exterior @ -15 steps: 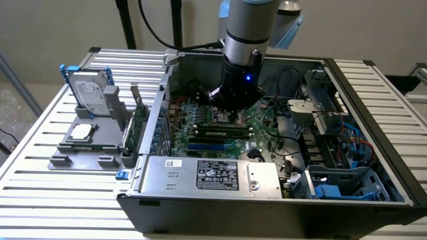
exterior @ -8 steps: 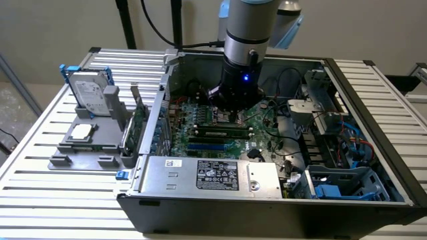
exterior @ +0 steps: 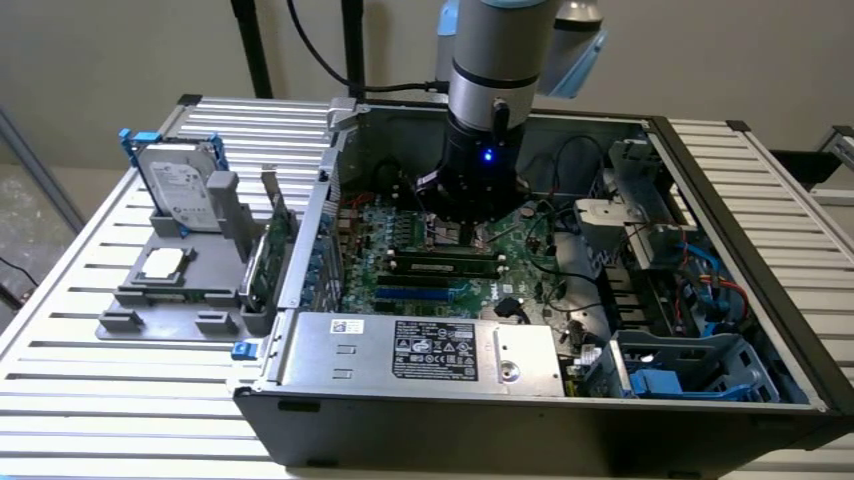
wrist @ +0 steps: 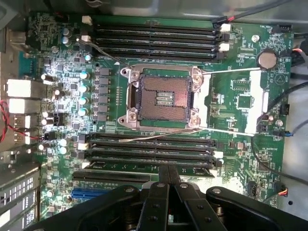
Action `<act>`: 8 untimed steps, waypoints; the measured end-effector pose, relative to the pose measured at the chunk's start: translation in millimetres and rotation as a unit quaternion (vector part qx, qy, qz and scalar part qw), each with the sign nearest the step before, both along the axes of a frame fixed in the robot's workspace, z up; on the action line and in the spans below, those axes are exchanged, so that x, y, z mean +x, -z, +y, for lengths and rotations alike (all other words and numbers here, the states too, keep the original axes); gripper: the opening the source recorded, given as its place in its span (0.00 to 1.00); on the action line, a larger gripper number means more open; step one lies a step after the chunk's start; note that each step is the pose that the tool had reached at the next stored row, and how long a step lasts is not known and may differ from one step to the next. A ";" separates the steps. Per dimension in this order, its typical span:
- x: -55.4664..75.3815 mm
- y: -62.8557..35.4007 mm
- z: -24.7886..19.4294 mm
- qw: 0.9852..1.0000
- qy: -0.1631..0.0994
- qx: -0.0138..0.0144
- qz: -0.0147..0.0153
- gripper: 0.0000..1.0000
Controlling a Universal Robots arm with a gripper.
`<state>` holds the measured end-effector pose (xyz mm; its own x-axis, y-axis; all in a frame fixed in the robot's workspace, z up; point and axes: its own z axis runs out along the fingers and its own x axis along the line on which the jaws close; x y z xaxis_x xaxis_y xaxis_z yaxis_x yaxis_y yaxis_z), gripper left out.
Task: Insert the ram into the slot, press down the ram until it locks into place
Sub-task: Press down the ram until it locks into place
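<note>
From my station I see a plain beige wall [exterior: 120, 50] behind the workspace, evenly and softly lit, with no hard shadows on it. The work surface is a slatted aluminium table [exterior: 80, 290], its long pale slats running across under everything and catching a dull sheen. Two dark vertical posts [exterior: 250, 45] rise behind the table against the wall, with a black cable [exterior: 310, 45] hanging between them. At the exterior view's left, past the table's edge, I see a patch of grey speckled floor [exterior: 30, 215].
</note>
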<state>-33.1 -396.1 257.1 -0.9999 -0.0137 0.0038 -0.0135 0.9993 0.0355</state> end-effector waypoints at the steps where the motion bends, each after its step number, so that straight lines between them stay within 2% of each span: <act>1: 0.0 -0.1 -1.6 1.000 0.001 0.000 0.000 0.11; 5: -0.1 -0.9 -12.6 1.000 0.003 0.000 0.000 0.11; 8: -3.5 -0.9 -18.2 1.000 0.003 0.000 0.000 0.11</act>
<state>-36.5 -414.4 258.0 -1.0000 -0.0083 0.0039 -0.0082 0.9993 0.0356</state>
